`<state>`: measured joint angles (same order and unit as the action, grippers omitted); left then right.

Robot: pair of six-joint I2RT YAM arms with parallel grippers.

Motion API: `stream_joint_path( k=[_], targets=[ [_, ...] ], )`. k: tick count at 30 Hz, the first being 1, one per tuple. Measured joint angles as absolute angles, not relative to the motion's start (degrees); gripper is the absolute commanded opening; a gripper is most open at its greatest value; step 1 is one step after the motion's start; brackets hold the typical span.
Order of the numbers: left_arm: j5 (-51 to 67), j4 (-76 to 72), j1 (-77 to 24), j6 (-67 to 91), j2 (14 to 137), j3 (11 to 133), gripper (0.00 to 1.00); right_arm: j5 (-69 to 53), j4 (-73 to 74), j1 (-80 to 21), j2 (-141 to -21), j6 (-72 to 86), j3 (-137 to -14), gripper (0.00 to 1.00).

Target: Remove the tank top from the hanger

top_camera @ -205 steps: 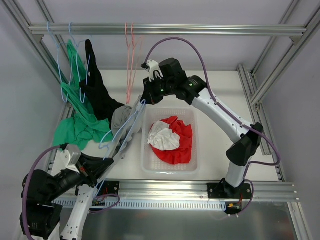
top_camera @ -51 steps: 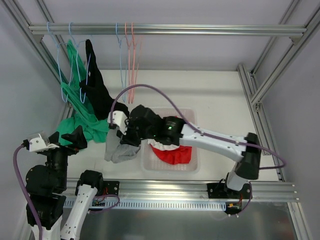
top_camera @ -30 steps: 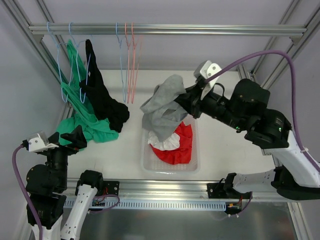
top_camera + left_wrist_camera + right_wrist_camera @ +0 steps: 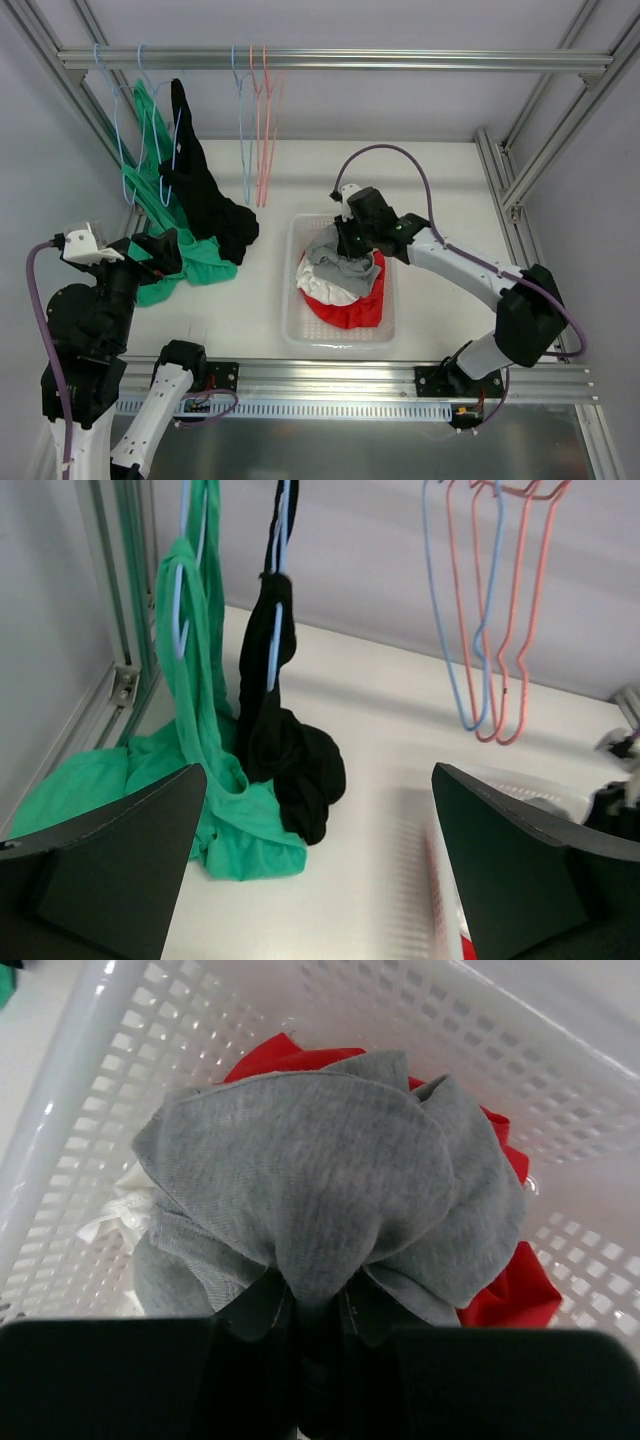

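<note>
The grey tank top [image 4: 340,268] lies bunched in the white basket [image 4: 292,318], on top of a red garment [image 4: 358,305] and a white one [image 4: 316,291]. My right gripper [image 4: 346,243] is shut on a fold of the grey tank top [image 4: 320,1180], pinched between its jaws [image 4: 315,1305]. An empty blue hanger [image 4: 241,115] hangs on the rail beside two pink hangers [image 4: 265,115]. My left gripper [image 4: 152,256] stands open at the left, holding nothing; in the left wrist view its gap [image 4: 320,880] faces across the table.
A green tank top [image 4: 205,730] and a black tank top [image 4: 285,750] hang from blue hangers at the far left, their hems pooled on the table. The rail [image 4: 400,60] crosses the back. Frame posts line both sides.
My right arm has come down from above the basket and lowered the grey tank top onto the clothes inside. My left arm has moved to the left and its gripper has opened.
</note>
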<state>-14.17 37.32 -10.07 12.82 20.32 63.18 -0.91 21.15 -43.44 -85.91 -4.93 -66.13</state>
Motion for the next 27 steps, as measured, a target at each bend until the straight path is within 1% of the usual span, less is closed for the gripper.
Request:
stream_joint_path(
  k=[4,6,7,8,9,11,12,14,15,16,18,22,25,27],
  targets=[
    [-12.4,38.6,-10.1,12.8,26.6,71.8,0.99,-0.1,15.9,-43.4,-90.3,-0.3,-63.7,0.01],
    [-11.6,39.4,-10.1,12.9,29.8,76.5,0.99,1.0,12.8,-43.5,-91.8,1.8,-62.6,0.09],
    [-11.1,39.8,-10.1,12.9,31.8,79.1,0.99,1.6,11.8,-43.5,-91.9,2.8,-61.8,0.16],
    [-10.8,40.5,-10.1,12.9,33.5,81.4,0.98,2.1,11.0,-43.6,-91.8,3.5,-61.1,0.3],
    [-10.5,41.0,-10.1,12.9,35.6,83.9,0.99,2.8,10.2,-43.7,-91.3,4.5,-60.3,0.54],
    [-10.4,41.8,-10.1,12.9,40.1,88.7,0.99,4.6,10.0,-43.9,-89.2,5.3,-59.0,0.6],
    [-10.3,41.8,-10.1,12.9,41.9,90.1,0.99,5.5,10.8,-43.9,-87.6,5.2,-58.8,0.69],
    [-10.2,42.8,-10.1,12.8,46.8,93.4,0.99,7.0,13.0,-43.8,-83.5,4.8,-59.1,0.81],
    [-10.0,43.0,-10.1,12.8,49.2,94.6,0.99,7.6,14.7,-43.7,-81.5,4.4,-59.8,0.93],
    [-10.0,43.5,-10.1,12.6,51.7,95.8,0.99,8.1,16.3,-43.7,-79.5,3.9,-61.1,0.97],
    [-9.9,44.0,-10.1,12.4,56.3,97.5,0.99,8.6,18.5,-43.6,-76.4,2.6,-64.4,0.99],
    [-10.2,45.8,-9.5,10.9,63.9,100.2,0.99,8.8,22.3,-43.5,-71.4,-0.4,-70.5,0.99],
    [-10.6,46.9,-7.7,9.5,68.0,102.3,0.99,7.7,24.9,-43.5,-64.9,-1.6,-70.8,1.0],
    [-10.5,47.2,-6.0,8.4,70.2,104.2,0.98,4.8,26.2,-43.5,-60.8,-2.2,-70.8,0.99]
  ],
)
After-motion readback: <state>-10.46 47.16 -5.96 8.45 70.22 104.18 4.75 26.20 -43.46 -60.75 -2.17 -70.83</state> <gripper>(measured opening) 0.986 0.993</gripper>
